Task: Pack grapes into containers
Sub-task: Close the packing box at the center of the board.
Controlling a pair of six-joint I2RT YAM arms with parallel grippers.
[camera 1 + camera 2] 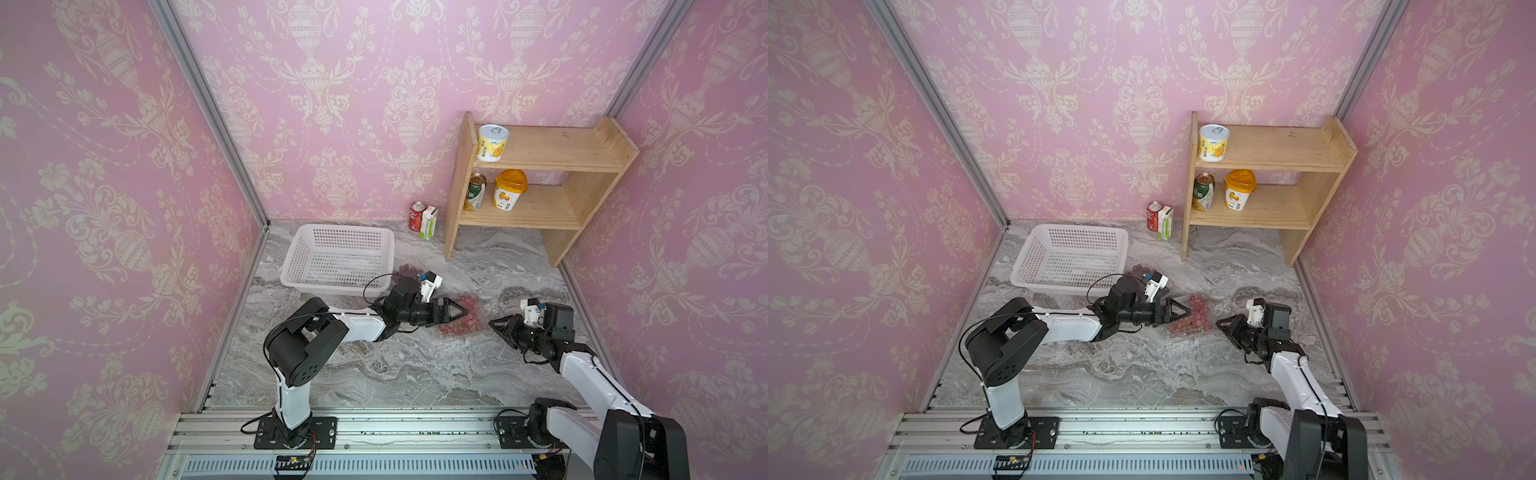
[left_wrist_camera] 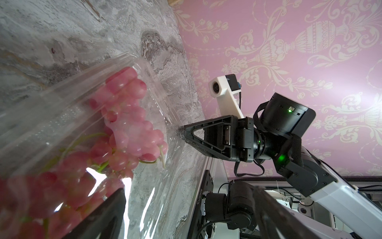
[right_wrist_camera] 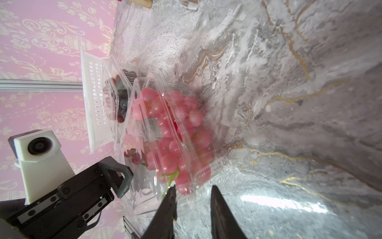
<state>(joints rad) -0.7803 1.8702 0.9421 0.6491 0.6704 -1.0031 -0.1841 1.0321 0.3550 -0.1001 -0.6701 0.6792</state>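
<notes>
clear plastic container [image 3: 142, 115] with the pink grapes [image 3: 175, 134] is lying on the marble [image 3: 289, 103] between my two arms. my right gripper [image 3: 193, 189] is sitting at its near end, jaws standing partly apart with the clear rim between them; i cannot tell if they are touching it. in the right wrist view its length is seeming to run away from these jaws. my left gripper [image 1: 464, 311] is hovering spread wide over the opposite side, so both are reaching it
</notes>
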